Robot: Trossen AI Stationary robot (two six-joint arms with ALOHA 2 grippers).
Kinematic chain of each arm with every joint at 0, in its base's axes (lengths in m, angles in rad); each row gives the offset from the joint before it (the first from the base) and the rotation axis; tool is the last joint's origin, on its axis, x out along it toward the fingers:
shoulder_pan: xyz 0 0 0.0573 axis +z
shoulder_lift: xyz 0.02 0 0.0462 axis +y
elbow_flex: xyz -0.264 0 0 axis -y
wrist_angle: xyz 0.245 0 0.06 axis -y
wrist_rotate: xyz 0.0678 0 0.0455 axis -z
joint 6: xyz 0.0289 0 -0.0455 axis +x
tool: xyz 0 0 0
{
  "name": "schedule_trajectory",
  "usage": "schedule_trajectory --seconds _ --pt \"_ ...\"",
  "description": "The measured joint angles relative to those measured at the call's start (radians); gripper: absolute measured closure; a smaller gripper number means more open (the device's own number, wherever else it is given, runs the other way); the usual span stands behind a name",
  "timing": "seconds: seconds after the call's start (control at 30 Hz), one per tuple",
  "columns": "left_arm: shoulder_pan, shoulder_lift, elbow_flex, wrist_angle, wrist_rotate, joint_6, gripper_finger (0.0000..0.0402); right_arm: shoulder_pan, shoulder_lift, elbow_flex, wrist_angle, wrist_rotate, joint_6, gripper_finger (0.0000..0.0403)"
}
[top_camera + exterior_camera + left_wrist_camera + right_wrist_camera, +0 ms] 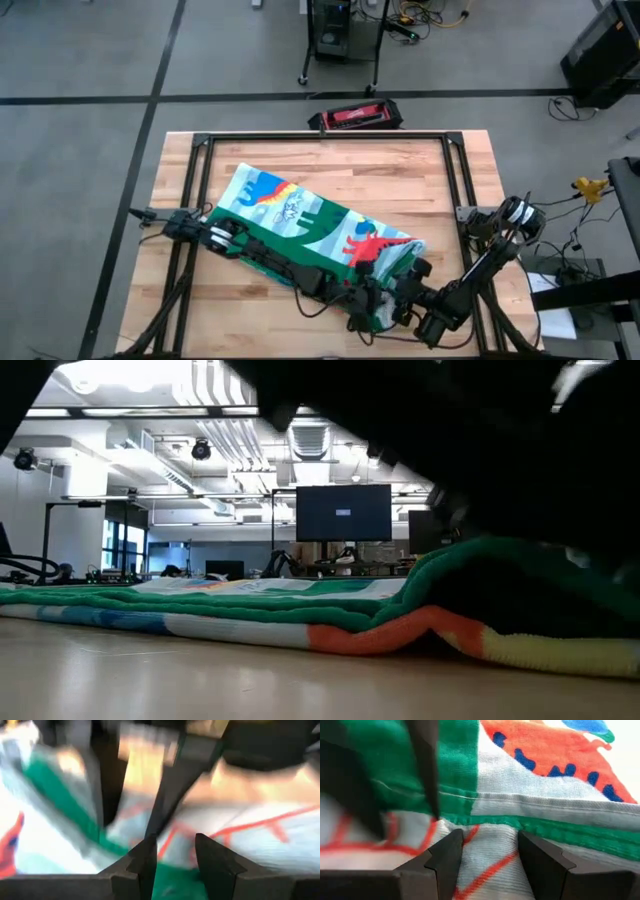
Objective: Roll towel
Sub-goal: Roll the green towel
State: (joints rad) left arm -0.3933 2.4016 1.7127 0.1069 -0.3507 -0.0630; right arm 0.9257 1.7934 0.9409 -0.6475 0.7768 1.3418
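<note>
A wooden table (pixel 420 170) with a black metal frame (pixel 330 137) stands on a grey floor (pixel 80 120). Just beyond its far edge lies a red and black case (pixel 355 116), with a wheeled cart (pixel 340 35) farther back. A dark monitor (pixel 343 512) hangs in the room behind.

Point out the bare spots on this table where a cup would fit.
Free: the back strip of the wooden table behind the towel, the back right corner, and the front left corner ahead of the left arm. Crowded: the front right, where the left tool and right tool both grip the towel's edge.
</note>
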Motion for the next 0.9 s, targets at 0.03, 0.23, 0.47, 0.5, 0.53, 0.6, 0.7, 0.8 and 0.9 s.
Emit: schedule_trajectory --seconds 0.03,0.23,0.47,0.5,0.53,0.6,0.7,0.8,0.9 --pt "0.002 0.0 -0.014 0.011 0.001 -0.007 0.0283 0.0 -0.011 0.0 -0.004 -0.002 0.0 0.0222" --pt "0.003 -0.003 -0.098 0.133 -0.001 -0.029 0.0283 0.0 -0.148 -0.001 -0.149 -0.029 0.022 0.0222" --pt "0.003 -0.003 -0.186 0.271 0.014 -0.043 0.0283 0.005 -0.316 -0.023 -0.376 -0.151 0.086 0.0225" --pt "0.003 -0.003 -0.19 0.278 0.016 -0.046 0.0283 0.003 -0.325 -0.034 -0.373 -0.157 0.082 0.0227" --pt "0.003 -0.003 -0.19 0.278 0.018 -0.048 0.0283 -0.002 -0.329 -0.047 -0.363 -0.16 0.082 0.023" --pt "0.002 -0.003 -0.19 0.277 0.02 -0.047 0.0283 -0.02 -0.326 -0.074 -0.359 -0.163 0.102 0.0236" --pt "0.0 -0.003 -0.19 0.278 0.023 -0.041 0.0283 -0.056 -0.318 -0.116 -0.357 -0.16 0.115 0.0246" --pt "-0.001 -0.002 -0.186 0.278 0.023 -0.03 0.0283 -0.111 -0.318 -0.153 -0.317 -0.158 0.083 0.025" --pt "-0.001 -0.001 -0.186 0.279 0.024 -0.026 0.0283 -0.171 -0.319 -0.163 -0.303 -0.143 0.013 0.025"
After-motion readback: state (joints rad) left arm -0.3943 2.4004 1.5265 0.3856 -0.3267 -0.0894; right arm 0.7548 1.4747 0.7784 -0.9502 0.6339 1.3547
